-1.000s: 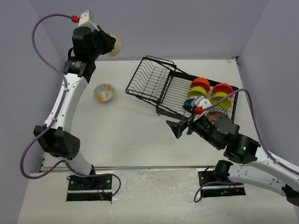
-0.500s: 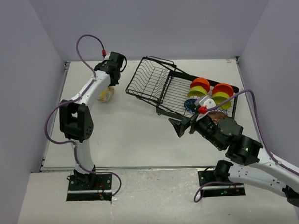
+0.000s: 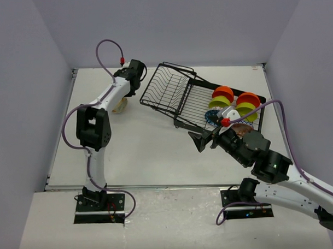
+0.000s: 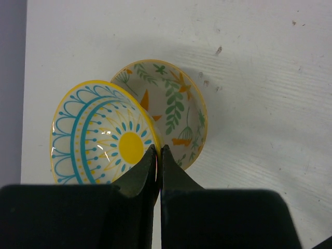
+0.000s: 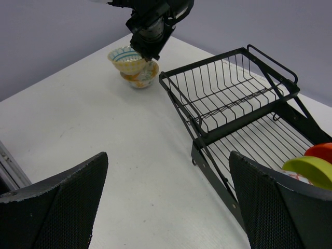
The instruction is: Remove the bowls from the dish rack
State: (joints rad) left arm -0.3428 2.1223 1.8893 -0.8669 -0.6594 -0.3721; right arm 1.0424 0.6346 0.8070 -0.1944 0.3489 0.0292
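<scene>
Now: left gripper (image 4: pixel 158 151) has its jaws pressed together on the near rim of the yellow-centred bowl (image 4: pixel 98 132). The bowl is tilted, with its blue-and-yellow inside turned toward the wrist camera. Directly beneath it and partly overlapped, the leaf-patterned bowl (image 4: pixel 179 111) sits upright on the white table (image 4: pixel 259 78), just left of the dish rack (image 3: pixel 168 89). Whether the two bowls touch cannot be told. Right gripper (image 5: pixel 166 207) is spread wide and holds nothing, poised above the table just off the rack's near edge. The rack's right-hand section holds, on edge, two orange bowls (image 3: pixel 223 92), two lime green bowls (image 3: pixel 219 102) and a blue patterned bowl (image 3: pixel 211 116).
</scene>
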